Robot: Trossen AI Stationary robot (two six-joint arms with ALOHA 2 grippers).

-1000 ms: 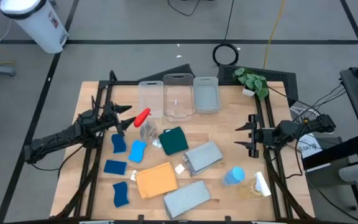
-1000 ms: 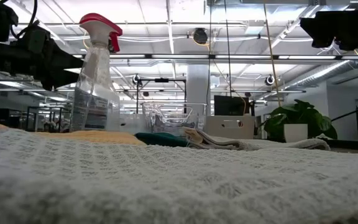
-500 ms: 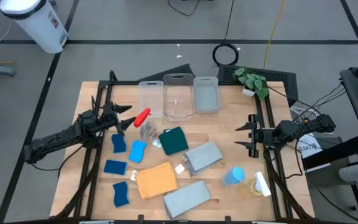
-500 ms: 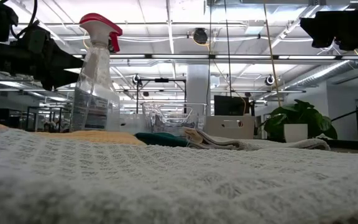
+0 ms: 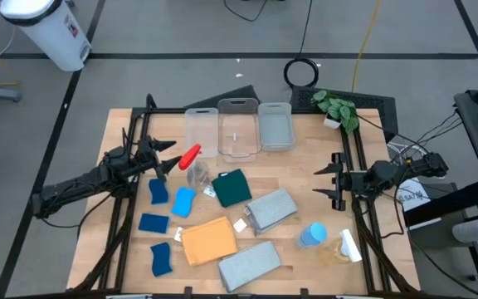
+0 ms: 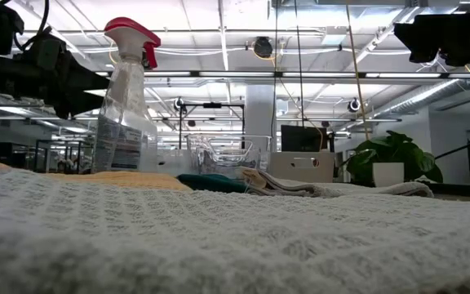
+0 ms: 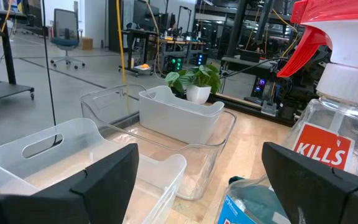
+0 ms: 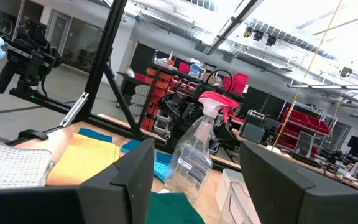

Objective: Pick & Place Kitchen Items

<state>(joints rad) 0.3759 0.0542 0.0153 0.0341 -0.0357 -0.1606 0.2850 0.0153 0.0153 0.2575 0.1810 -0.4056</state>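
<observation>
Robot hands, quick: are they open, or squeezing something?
Left gripper: open, holding nothing, right beside the red-topped spray bottle.
Right gripper: open, holding nothing, waiting at the table's right side.

- The pale wooden bench (image 5: 305, 178) shows light plank grain.
- The clear plastic spray bottle with a red trigger top (image 5: 194, 164) carries a red label with white letters.
- The small blue foam sponges (image 5: 183, 202) range from bright sky blue to deeper blue.
- The folded dark-green cloth (image 5: 232, 188) is plain.
- The folded orange cloth (image 5: 208, 241) is plain.
- The folded grey waffle-weave cloths (image 5: 271, 209) bear a fine grid texture.
- The blue-topped clear bottle (image 5: 311, 235) is light blue.
- Two of the three clear rectangular plastic bins (image 5: 239, 129) look frosted white.
- The green leafy plant (image 5: 337, 107) sits in a white pot.
</observation>
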